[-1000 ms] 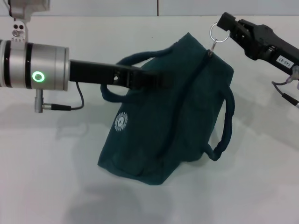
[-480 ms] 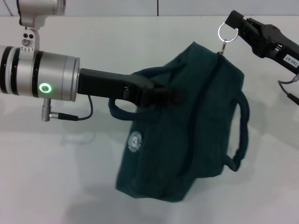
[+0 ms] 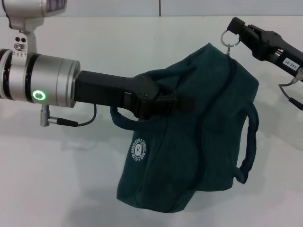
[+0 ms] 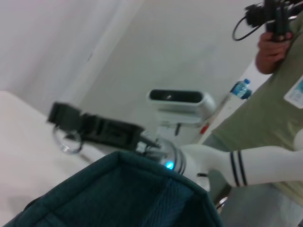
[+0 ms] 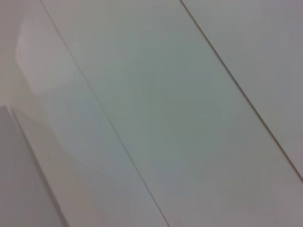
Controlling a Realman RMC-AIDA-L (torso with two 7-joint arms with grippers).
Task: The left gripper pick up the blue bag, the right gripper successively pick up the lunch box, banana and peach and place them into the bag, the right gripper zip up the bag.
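The blue bag is a dark teal fabric bag with a round white logo, hanging above the white table. My left gripper is shut on the bag's near top edge, by one loop handle, and holds it up. My right gripper at the upper right is shut on the zipper's ring pull at the bag's far top corner. The bag's top also shows in the left wrist view, with the right gripper and the ring beyond it. The lunch box, banana and peach are out of view.
The white table lies under and around the bag. A person in a green shirt stands beyond the robot in the left wrist view. The right wrist view shows only pale wall panels.
Both arms have carried the bag to the right and a little nearer. The right gripper keeps hold of the ring pull.
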